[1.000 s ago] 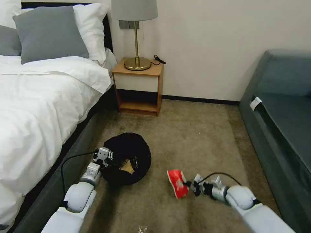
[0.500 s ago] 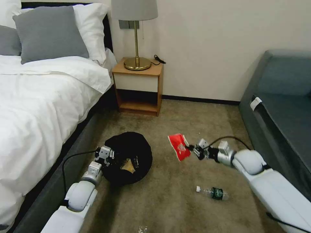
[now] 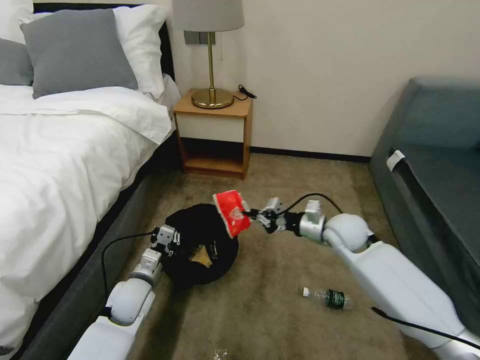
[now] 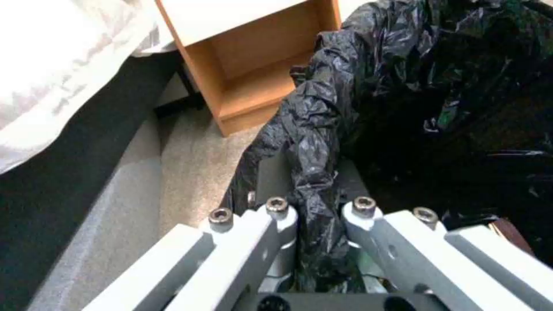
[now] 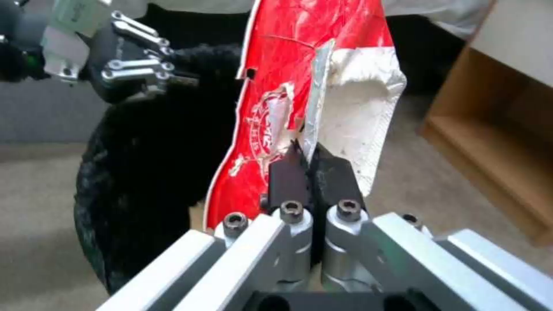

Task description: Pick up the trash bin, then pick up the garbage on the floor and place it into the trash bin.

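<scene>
The trash bin (image 3: 200, 235), lined with a crinkly black bag, sits beside the bed with brown litter (image 3: 199, 257) inside. My left gripper (image 3: 166, 239) is shut on the bin's near-left rim; in the left wrist view the left gripper (image 4: 316, 208) pinches the black bag (image 4: 438, 108). My right gripper (image 3: 256, 215) is shut on a red-and-white snack wrapper (image 3: 231, 214), held over the bin's right rim. In the right wrist view its pads (image 5: 291, 172) clamp the wrapper (image 5: 288, 65), with the bin (image 5: 144, 172) behind. A clear bottle with a green label (image 3: 331, 298) lies on the carpet.
The white bed (image 3: 60, 165) runs along the left. A wooden nightstand (image 3: 215, 135) with a brass lamp (image 3: 211, 60) stands at the wall. A dark grey sofa (image 3: 435, 170) lines the right side. A small clear scrap (image 3: 218, 353) lies by the bottom edge.
My right arm has lifted the wrapper off the carpet and carried it up and left to the bin's rim, uncovering the bottle. The left gripper has kept its hold on the bin.
</scene>
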{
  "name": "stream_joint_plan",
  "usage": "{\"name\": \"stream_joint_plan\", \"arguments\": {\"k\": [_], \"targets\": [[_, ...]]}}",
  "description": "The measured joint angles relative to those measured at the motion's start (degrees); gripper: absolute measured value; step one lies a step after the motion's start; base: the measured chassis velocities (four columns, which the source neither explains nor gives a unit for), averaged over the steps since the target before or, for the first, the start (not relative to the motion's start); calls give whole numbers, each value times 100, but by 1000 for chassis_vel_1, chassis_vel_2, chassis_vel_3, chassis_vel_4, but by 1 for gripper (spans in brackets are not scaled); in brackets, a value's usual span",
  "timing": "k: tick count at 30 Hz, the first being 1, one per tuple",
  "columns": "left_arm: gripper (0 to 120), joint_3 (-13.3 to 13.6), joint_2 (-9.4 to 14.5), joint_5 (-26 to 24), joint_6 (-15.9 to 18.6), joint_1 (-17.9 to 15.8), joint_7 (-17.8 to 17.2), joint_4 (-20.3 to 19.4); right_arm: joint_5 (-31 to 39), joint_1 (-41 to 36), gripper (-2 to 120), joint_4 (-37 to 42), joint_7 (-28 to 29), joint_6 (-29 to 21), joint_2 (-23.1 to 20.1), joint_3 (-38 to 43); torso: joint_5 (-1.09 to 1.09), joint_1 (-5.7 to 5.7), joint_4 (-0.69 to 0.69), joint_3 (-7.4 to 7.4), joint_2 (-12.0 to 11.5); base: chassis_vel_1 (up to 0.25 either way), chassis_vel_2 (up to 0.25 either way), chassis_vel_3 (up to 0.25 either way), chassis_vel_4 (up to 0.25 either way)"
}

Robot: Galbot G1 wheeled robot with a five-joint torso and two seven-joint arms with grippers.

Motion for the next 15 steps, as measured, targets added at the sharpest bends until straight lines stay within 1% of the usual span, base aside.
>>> {"name": "stream_joint_plan", "arguments": {"k": [2, 4, 6, 8, 9, 10, 12, 15], "targets": [[4, 16, -16, 8, 0, 0, -2, 0, -101, 9, 0, -105, 16, 55, 192, -93, 0, 0, 0, 0, 0, 0, 0, 0, 0], [4, 22, -22, 10, 0, -1, -4, 0, -141, 14, 0, -148, 24, 69, 251, -119, 0, 0, 0, 0, 0, 0, 0, 0, 0], [4, 44, -39, 12, 0, 0, -5, 3, -330, 17, 0, -320, 41, 135, 435, -204, 0, 0, 0, 0, 0, 0, 0, 0, 0], [4, 50, -46, 12, 0, -1, -5, 6, -388, 13, 0, -367, 41, 146, 487, -219, 0, 0, 0, 0, 0, 0, 0, 0, 0], [4, 65, -57, 13, -2, -5, -6, 22, -554, -15, 0, -485, 42, 169, 609, -260, -1, 0, -1, 0, 0, 0, 0, 0, 0], [4, 65, -57, 13, -2, -5, -6, 22, -554, -15, 0, -485, 42, 169, 609, -260, -1, 0, -1, 0, 0, 0, 0, 0, 0], [4, 76, -73, 16, -5, -13, -6, 46, -771, -57, 0, -650, 87, 218, 797, -331, 0, 0, -1, 0, 0, 0, 0, 0, 0], [4, 80, -78, 25, -7, -15, -6, 55, -916, -85, 0, -731, 126, 262, 899, -355, -1, 0, -1, 0, 0, 0, 0, 0, 0]]}}
